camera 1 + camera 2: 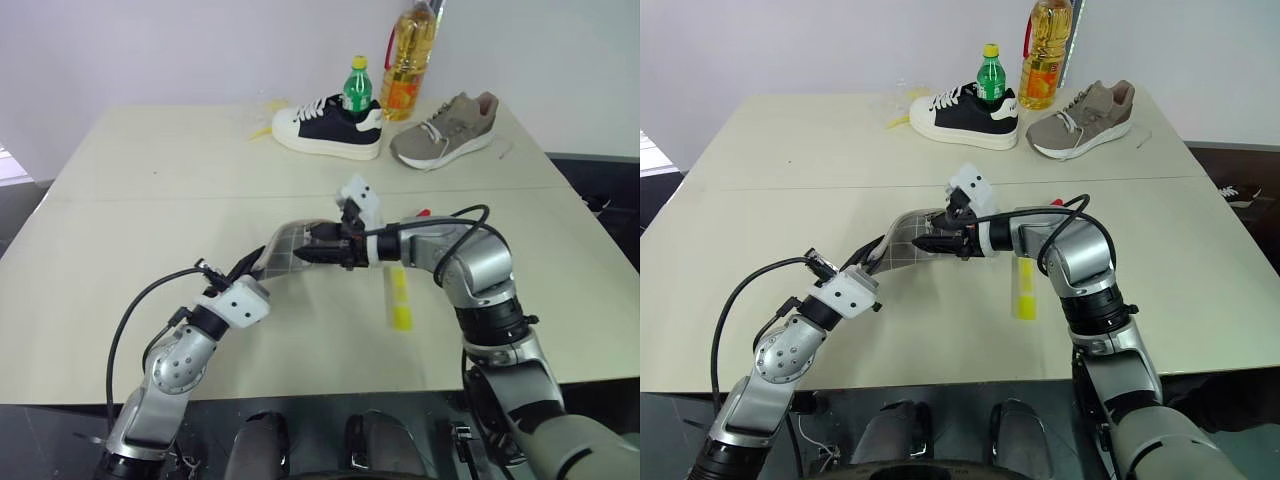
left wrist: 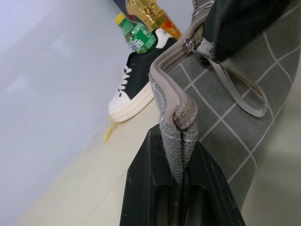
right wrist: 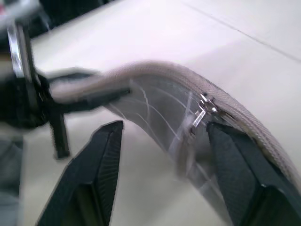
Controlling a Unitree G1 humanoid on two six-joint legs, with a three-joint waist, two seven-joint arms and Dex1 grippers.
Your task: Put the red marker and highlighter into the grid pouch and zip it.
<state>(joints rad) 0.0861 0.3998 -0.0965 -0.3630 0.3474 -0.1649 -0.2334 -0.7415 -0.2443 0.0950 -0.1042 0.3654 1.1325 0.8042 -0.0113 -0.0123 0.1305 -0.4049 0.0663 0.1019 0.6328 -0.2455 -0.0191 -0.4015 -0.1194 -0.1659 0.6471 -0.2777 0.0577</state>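
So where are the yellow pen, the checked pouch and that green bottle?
highlighter [image 1: 401, 300]: left eye view, mid-barrel.
grid pouch [image 1: 908, 240]: right eye view, checked side panel.
green bottle [image 1: 357, 88]: left eye view, its body.

Pale cream table [image 1: 150, 200] in front of me, seam line running across it side to side. Plain white wall [image 1: 180, 50] behind at 12 o'clock. Dark floor [image 1: 600, 190] past the table edge at 3 o'clock and at 9 o'clock. Light even, soft, no hard glare.
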